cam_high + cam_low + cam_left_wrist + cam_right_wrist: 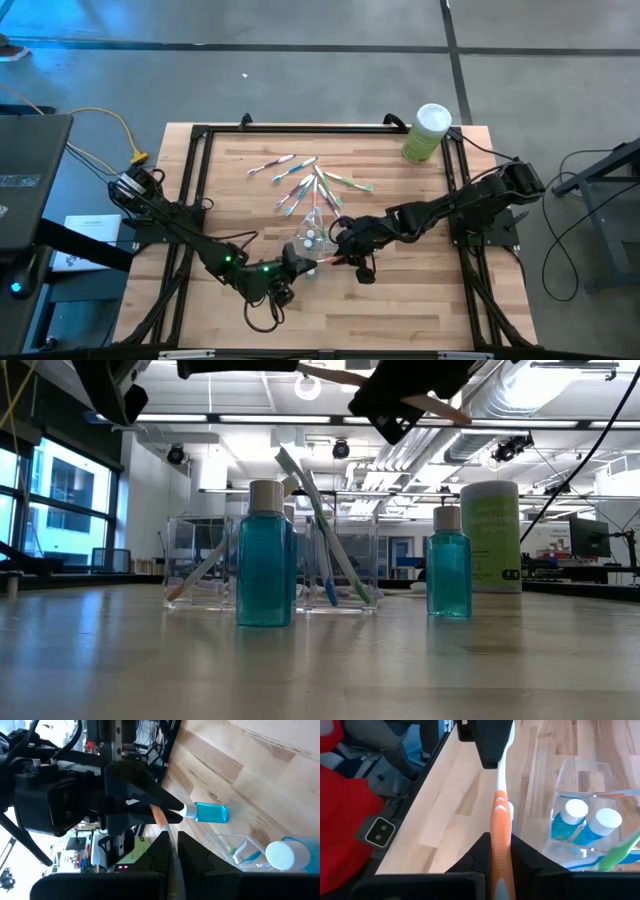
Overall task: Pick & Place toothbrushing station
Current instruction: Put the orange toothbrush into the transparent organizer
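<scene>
Both grippers, left (300,264) and right (340,256), clamp opposite ends of one thin orange-and-white toothbrush (500,820), held above the wooden table (400,310) just beside the clear plastic holder (585,785).

No text can be read for certain. The green canister (491,536) carries pale lettering on its side in the low view, too small to make out, with a small dark mark near its lower right edge. A white sheet (88,240) lying left of the surface (400,300) bears printed lines in the high view, also illegible. No brand, number or sign can be read elsewhere.
</scene>
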